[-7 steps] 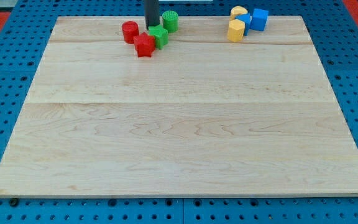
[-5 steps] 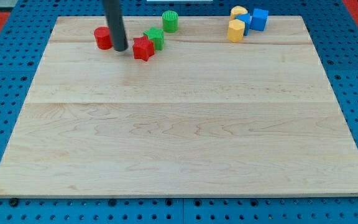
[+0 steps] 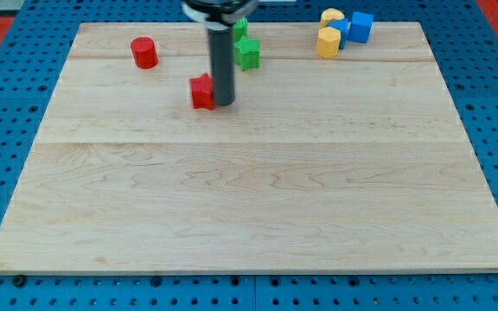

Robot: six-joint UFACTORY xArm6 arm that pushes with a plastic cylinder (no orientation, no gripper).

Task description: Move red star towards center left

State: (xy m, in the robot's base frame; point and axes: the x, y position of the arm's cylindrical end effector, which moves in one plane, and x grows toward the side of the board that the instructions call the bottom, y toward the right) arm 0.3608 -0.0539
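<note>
The rod comes down from the top of the frame and my tip (image 3: 223,103) sits on the board (image 3: 249,199), pressed against the right side of the red star (image 3: 202,92), in the upper left-centre. There are no jaws to open or close; it is a plain rod. A red cylinder (image 3: 144,53) stands apart, further up and left. A green star (image 3: 247,53) lies just right of the rod, with another green block (image 3: 241,27) above it, partly hidden. Yellow (image 3: 328,41) and blue blocks (image 3: 361,26) cluster at the upper right.
</note>
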